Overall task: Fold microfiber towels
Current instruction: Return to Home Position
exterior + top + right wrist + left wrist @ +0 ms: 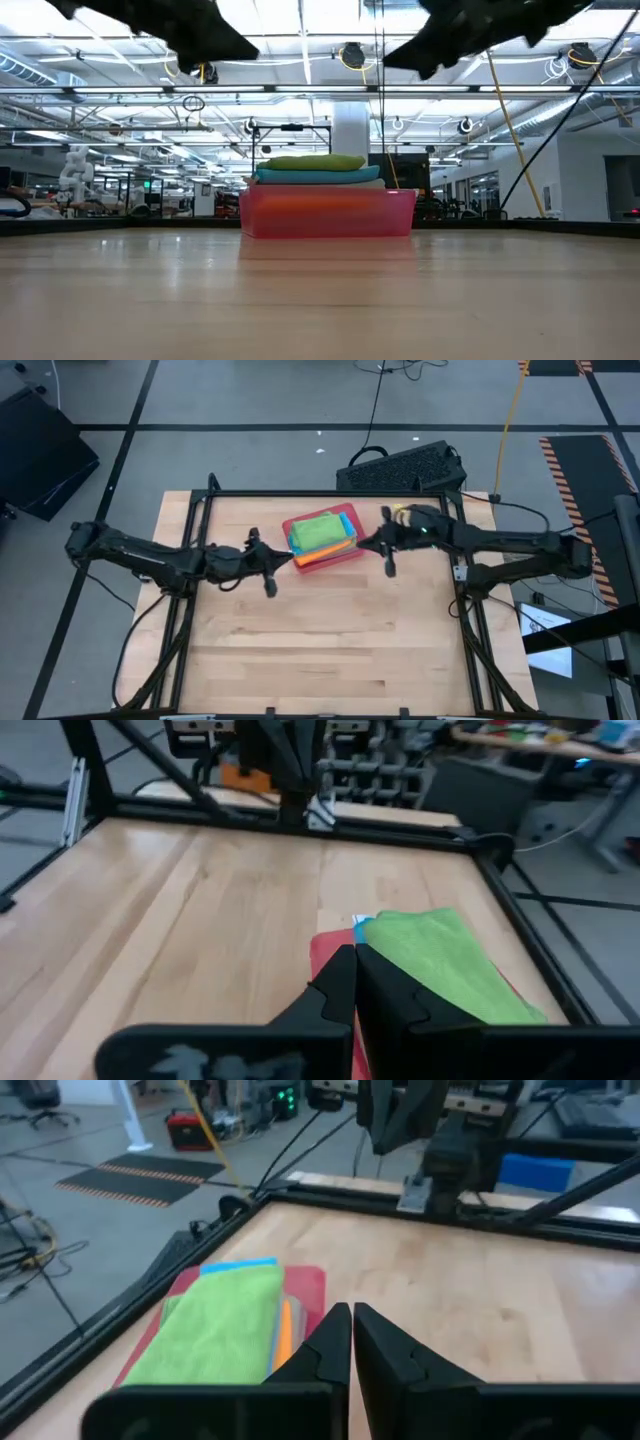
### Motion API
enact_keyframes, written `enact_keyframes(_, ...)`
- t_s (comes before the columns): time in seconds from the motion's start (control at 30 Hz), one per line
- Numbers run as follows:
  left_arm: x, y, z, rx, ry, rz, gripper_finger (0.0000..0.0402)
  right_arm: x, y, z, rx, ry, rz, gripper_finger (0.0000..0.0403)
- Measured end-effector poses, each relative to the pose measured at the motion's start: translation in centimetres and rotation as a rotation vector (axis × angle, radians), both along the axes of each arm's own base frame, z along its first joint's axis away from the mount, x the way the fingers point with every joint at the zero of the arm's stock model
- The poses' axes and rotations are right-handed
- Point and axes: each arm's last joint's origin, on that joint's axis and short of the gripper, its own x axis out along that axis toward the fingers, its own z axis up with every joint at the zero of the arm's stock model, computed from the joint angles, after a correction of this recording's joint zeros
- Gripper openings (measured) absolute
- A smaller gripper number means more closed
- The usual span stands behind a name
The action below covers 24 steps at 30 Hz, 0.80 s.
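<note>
**Towels look all stacked, arms just need to back off**

High view: the red tray [345, 555] sits toward the far side of the counter [320, 650]. The microfiber towels [320, 530] are piled in it, bright green on top, with orange and blue edges peeking out underneath. No loose cloth shows anywhere on the wood, so I'd call the folding done. All that seems left is parking the arms. The left hand [285, 560] hangs just beside the tray on one side and the right hand [362, 546] just beside it on the other.

Low view: the stack pokes up above the tray's rim, flat and tidy. I can make out bright green, blue and a pale layer, but can't count all six from here. Both arms are dark shapes up top, well above the pile.

Left wrist view: fingers pressed together with nothing between them. The tray lies near the black frame rail [110, 1315] along the counter's edge.

Right wrist view: same deal, fingers together and empty, with the stack just past the tips. There's loads of bare wood on the side away from the tray, so backing out that way looks easy. My only worry would be a fingertip clipping the rim or dragging the top towel.
</note>
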Motion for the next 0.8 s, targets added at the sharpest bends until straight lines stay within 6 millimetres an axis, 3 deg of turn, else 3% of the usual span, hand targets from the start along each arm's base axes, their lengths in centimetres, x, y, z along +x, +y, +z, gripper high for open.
enact_keyframes(0.17,-1.1,-0.6,0.0,0.03,0.065,-0.04,0.0019,-2.3,2.7,-1.1,-0.002,-0.046,-0.068,0.0)
enact_keyframes(0.37,-0.6,-0.9,-0.9,0.044,0.114,-0.052,0.0019,-4.7,5.0,-3.7,-0.015,-0.066,-0.16,0.0)
enact_keyframes(0.6,0.4,-0.4,-2.9,0.073,0.027,-0.074,0.0019,-6.6,6.0,-7.1,-0.042,-0.124,-0.158,0.0)
enact_keyframes(0.8,-0.6,0.3,-5.1,0.086,-0.047,-0.074,0.0019,-7.7,5.8,-9.9,-0.096,-0.168,-0.153,0.0)
